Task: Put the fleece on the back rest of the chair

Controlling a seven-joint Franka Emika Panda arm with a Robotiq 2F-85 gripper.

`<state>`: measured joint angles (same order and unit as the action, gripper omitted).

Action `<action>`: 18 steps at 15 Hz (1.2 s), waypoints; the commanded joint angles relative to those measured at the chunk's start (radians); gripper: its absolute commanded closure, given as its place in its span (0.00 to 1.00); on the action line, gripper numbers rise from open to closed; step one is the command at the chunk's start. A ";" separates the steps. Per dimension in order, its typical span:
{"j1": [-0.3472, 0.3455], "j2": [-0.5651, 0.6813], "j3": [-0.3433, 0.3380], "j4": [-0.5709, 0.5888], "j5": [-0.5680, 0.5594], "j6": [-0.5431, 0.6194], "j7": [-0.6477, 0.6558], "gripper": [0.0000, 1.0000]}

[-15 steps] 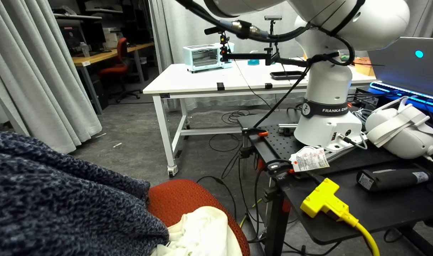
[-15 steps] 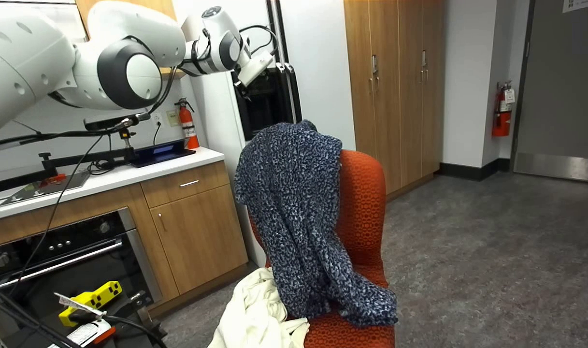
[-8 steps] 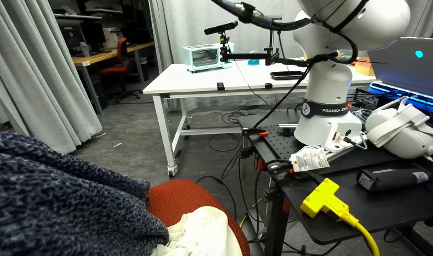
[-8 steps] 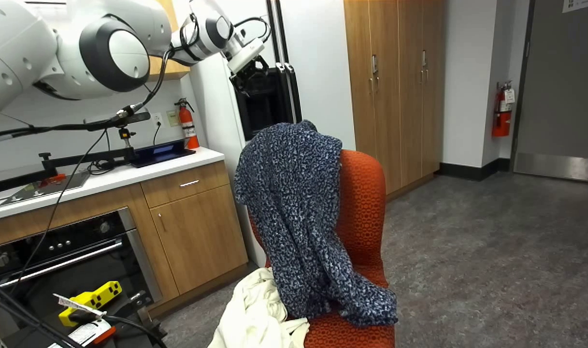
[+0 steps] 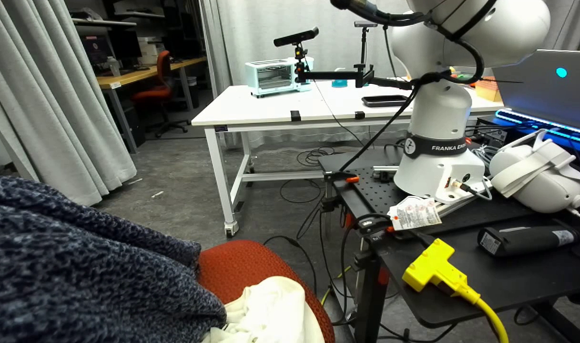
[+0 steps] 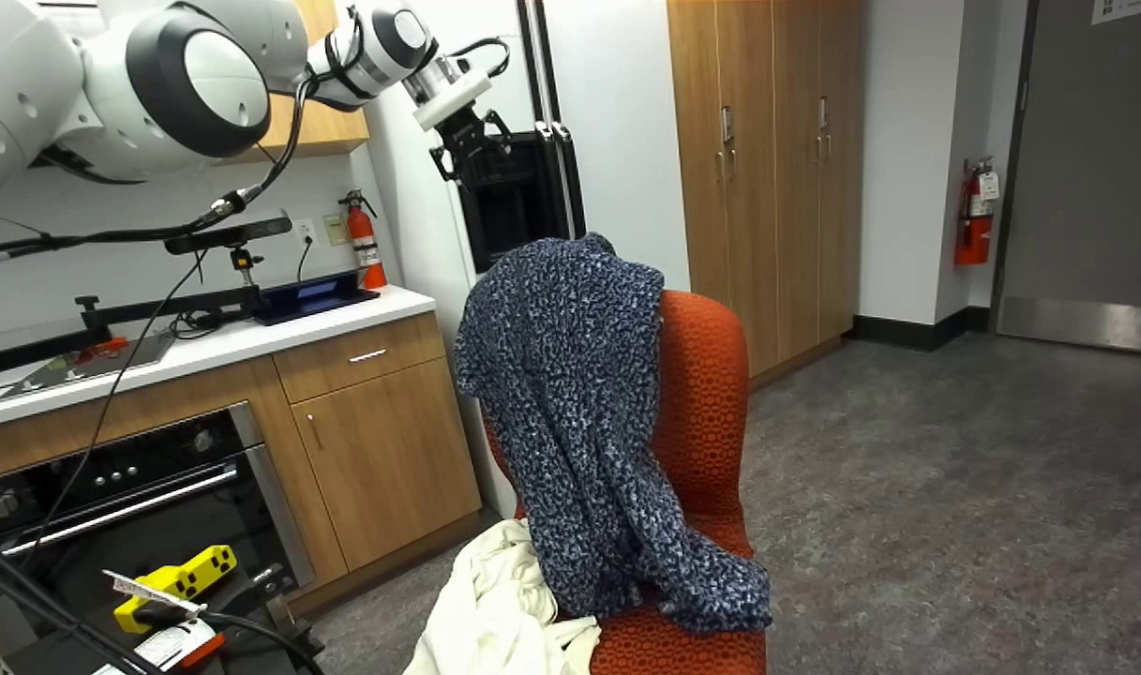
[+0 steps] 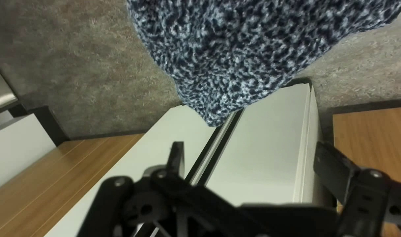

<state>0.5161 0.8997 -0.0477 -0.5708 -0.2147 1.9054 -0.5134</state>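
Black two-fingered claw (image 6: 474, 156), fingers (image 7: 333, 169) spread wide (the wrist view shows the gap), hangs apart from the navy-grey nubby fleece (image 6: 575, 394). The white jointed arm (image 6: 223, 80) extends high, tilted downward at its end. The fleece drapes over the rounded rust-orange upholstered back rest (image 6: 706, 375), down onto the seat (image 6: 683, 652).

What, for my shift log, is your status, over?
Gripper open, holding nothing. Fleece draped over chair back, trailing onto seat. White cloth on seat too, probably not in the way.
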 commanded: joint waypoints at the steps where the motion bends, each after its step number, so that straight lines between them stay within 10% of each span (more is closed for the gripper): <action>1: -0.021 -0.077 -0.022 -0.053 -0.009 -0.083 0.010 0.00; 18: -0.073 -0.130 -0.055 -0.052 0.000 -0.130 0.008 0.00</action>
<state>0.4433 0.7700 -0.1032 -0.6232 -0.2148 1.7754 -0.5056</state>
